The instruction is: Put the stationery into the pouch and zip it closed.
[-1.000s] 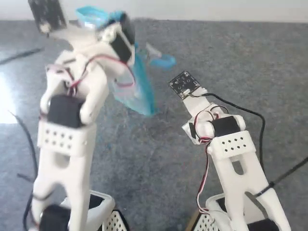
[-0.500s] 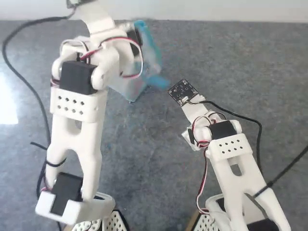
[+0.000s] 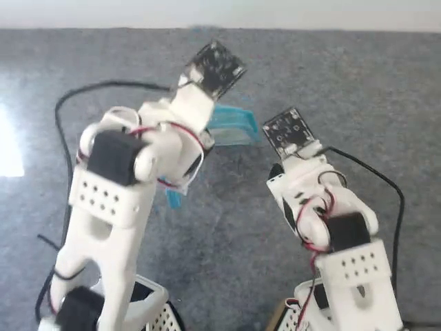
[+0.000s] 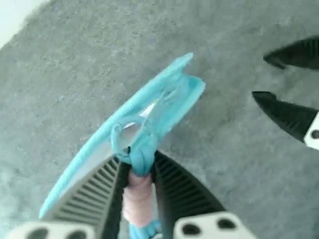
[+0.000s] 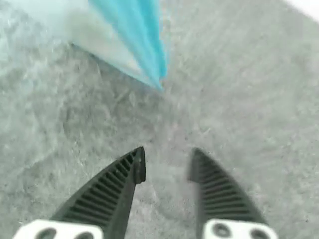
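A translucent blue pouch (image 4: 149,107) hangs tilted over the grey table. My left gripper (image 4: 137,162) is shut on the blue cord (image 4: 130,142) at the pouch's edge, with something pink (image 4: 135,196) pinched between its fingers. In the high view the pouch (image 3: 231,127) pokes out from under the left arm near the table's middle. A blue end (image 3: 173,198) shows below the wrist. My right gripper (image 5: 167,167) is open and empty well above the table, a short way from the pouch's lower corner (image 5: 149,69). Its black fingertips (image 4: 286,114) appear beside the pouch in the left wrist view.
The grey speckled table (image 3: 358,76) spreads around both arms. Black cables (image 3: 103,86) trail from the left arm and from the right arm (image 3: 386,183). A pale wall runs along the far edge.
The left arm has swung down and toward the table's middle, carrying the pouch from higher up to a lower spot near the right arm. The right arm has shifted slightly rightward.
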Motion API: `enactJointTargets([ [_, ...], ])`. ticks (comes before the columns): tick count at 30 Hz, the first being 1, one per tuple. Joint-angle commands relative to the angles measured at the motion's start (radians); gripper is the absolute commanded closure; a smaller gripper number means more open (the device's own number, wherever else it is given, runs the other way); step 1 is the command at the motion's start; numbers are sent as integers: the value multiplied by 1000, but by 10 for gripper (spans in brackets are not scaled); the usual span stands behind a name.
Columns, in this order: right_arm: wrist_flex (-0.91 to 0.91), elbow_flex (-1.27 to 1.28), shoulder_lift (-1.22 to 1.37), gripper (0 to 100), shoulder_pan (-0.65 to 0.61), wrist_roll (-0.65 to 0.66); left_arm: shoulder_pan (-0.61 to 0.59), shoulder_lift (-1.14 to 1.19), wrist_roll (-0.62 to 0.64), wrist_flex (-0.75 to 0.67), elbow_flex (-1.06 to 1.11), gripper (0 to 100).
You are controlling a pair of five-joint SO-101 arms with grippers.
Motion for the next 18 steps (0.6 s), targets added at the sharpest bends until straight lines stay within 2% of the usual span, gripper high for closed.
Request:
enactJointTargets([
  [1, 8, 9, -113, 736, 1, -40, 12, -89, -14, -41, 165, 990],
  [4, 7, 35, -248, 723, -15, -38, 21, -115, -14, -61, 242, 990],
  [9, 4, 146, -473, 724, -180, 52, 21, -127, -14, -75, 311, 990],
  [13, -5, 196, -501, 724, -246, 110, 21, -127, -14, -75, 332, 990],
  [18, -110, 219, -499, 723, -257, 198, 21, -127, -12, -72, 335, 990],
])
